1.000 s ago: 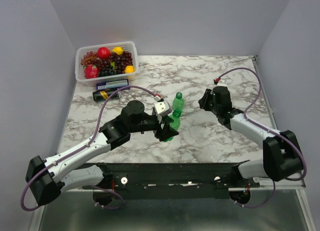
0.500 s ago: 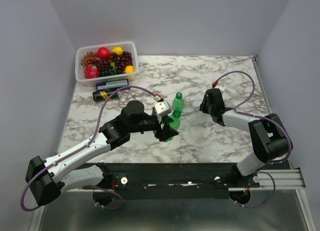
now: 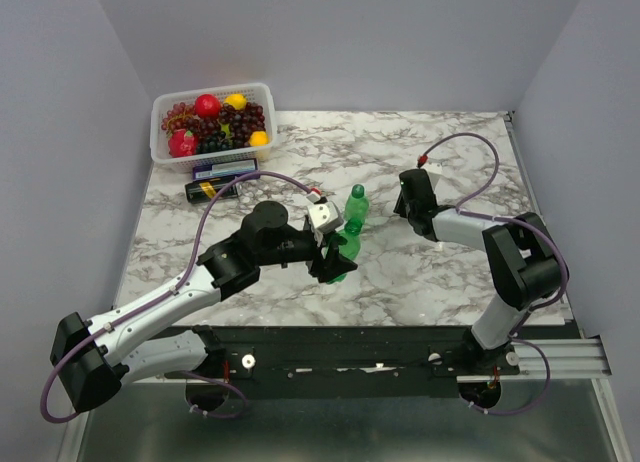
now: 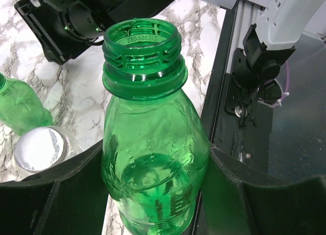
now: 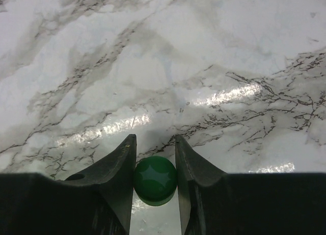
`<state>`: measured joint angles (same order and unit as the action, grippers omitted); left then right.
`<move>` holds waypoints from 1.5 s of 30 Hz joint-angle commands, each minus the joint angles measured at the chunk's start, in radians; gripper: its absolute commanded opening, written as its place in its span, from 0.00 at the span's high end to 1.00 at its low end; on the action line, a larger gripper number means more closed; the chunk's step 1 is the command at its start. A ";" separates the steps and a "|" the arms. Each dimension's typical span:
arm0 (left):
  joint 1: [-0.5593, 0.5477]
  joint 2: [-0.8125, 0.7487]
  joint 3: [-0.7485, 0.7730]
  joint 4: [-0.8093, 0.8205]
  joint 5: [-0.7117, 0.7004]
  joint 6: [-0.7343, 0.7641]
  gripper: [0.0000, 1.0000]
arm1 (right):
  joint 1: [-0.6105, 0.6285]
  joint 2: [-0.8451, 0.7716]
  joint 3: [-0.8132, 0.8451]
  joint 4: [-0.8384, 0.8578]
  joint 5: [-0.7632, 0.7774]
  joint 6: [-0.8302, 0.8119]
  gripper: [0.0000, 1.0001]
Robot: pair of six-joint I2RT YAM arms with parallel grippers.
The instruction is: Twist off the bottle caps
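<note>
My left gripper is shut on the body of a green bottle and holds it upright; its threaded neck is open with no cap on it. A second green bottle stands just behind it with its green cap on. A clear bottle with a silvery cap stands beside them, hidden in the top view. My right gripper is shut on a dark green cap, low over the marble table to the right of the bottles.
A white basket of fruit stands at the back left corner. In front of it lie a blue box and a dark can with a yellow label. The black rail runs along the near edge.
My right arm has folded and swung its gripper left and back over the table, with the green cap still in it. My left arm and the bottles have not moved.
</note>
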<state>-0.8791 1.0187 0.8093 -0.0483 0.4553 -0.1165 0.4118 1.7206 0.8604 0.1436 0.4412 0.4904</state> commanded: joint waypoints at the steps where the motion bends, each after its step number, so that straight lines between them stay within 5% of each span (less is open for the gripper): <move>1: -0.001 -0.023 0.010 0.016 -0.015 0.011 0.98 | 0.013 0.022 0.028 -0.047 0.088 0.017 0.59; 10: -0.003 -0.026 0.011 0.016 -0.012 0.011 0.98 | 0.018 0.031 0.046 -0.070 0.090 0.016 0.32; 18: -0.003 -0.031 0.011 0.013 -0.021 0.017 0.98 | 0.018 -0.028 0.013 -0.075 0.005 -0.004 0.31; 23: -0.004 -0.029 0.014 0.002 -0.036 0.029 0.98 | 0.016 -0.258 -0.060 -0.140 -0.071 -0.045 0.30; 33: -0.015 -0.005 0.016 0.007 -0.015 0.026 0.98 | 0.016 -0.895 -0.131 -0.348 -0.634 -0.058 0.28; 38: -0.026 0.026 0.024 -0.002 -0.003 0.029 0.98 | 0.019 -0.921 -0.011 -0.351 -1.067 -0.009 0.28; 45: -0.035 0.049 0.033 -0.019 0.002 0.037 0.98 | 0.123 -0.872 0.117 -0.415 -1.046 -0.062 0.28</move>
<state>-0.9054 1.0603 0.8093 -0.0624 0.4385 -0.0940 0.4671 0.8108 0.9039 -0.1902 -0.5278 0.4606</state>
